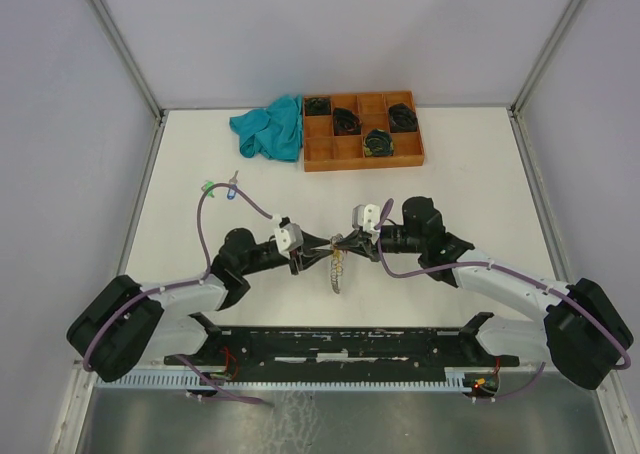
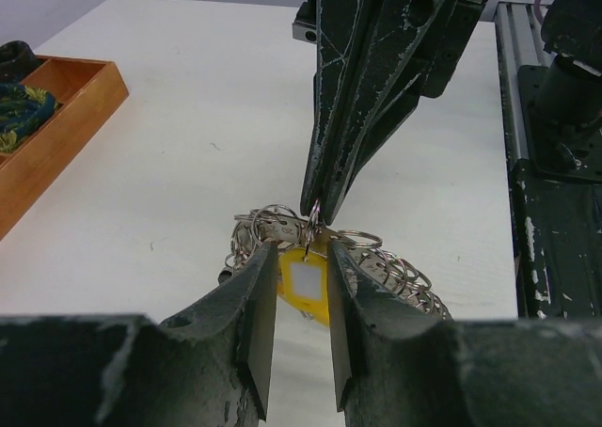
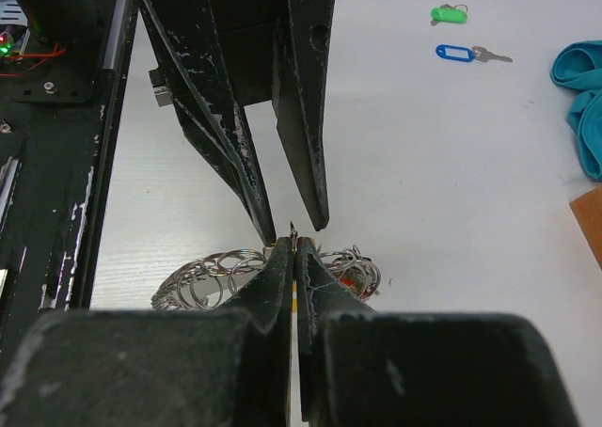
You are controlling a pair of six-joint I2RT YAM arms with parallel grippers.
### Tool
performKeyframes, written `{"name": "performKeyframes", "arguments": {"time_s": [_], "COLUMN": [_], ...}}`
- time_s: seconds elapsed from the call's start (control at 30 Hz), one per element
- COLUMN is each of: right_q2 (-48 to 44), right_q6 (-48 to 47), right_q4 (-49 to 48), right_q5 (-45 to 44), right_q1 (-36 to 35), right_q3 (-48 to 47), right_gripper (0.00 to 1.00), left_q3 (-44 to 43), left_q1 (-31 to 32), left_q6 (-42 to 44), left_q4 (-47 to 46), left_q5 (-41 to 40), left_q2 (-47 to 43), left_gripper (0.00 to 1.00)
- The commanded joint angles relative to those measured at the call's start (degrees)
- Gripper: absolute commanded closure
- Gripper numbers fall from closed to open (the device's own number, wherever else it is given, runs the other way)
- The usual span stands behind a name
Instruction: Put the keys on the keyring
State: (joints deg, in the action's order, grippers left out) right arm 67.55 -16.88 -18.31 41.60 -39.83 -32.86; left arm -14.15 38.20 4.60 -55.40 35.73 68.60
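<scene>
Right gripper (image 3: 293, 248) fingers are pinched together on a thin loop of the keyring (image 2: 386, 267), which hangs stretched out in the air from the gripper tips. Left gripper (image 2: 299, 255) fingers stand apart astride its yellow tag (image 2: 303, 281); contact is unclear. Green-tagged key (image 3: 449, 14) and blue-tagged key (image 3: 461, 53) lie well beyond the left gripper.
</scene>
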Motion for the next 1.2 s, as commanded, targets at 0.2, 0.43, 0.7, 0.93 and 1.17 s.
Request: {"name": "performKeyframes", "arguments": {"time_s": [0.2,0.43,0.7,0.93,1.17], "right_q2": [-1.81,-2.74,-3.6,-3.03,-4.05], "right_q6": [-0.29,1.84,7.92,10.08,8.59], "right_q4": [-2.78,-6.46,-19.38,-25.99,-23.72], "right_q5": [2.72,2.54,-2.08,-6.06,-6.81], "right_q1": [0.32,0.56,1.29,1.3,1.87], "right_q3": [-1.17,0.19,4.43,7.2,7.7], "right_gripper": [0.99,0.99,0.99,0.99,0.99], "left_q3": [-3.11,-4.08,-3.72,-3.49,-3.06], "left_q1": [-0.4,-0.41,-0.4,-0.4,-1.2], "left_q6": [3.04,3.39,-0.55,-4.73,-1.24], "left_q4": [-1.71,0.24,-4.14,-10.09,-4.19], "left_q5": [3.8,5.47,6.14,5.26,4.54], "left_q2": [1.94,3.08,6.1,10.74,8.39], "left_gripper": [0.81,0.97,0.97,0.97,0.97]}}
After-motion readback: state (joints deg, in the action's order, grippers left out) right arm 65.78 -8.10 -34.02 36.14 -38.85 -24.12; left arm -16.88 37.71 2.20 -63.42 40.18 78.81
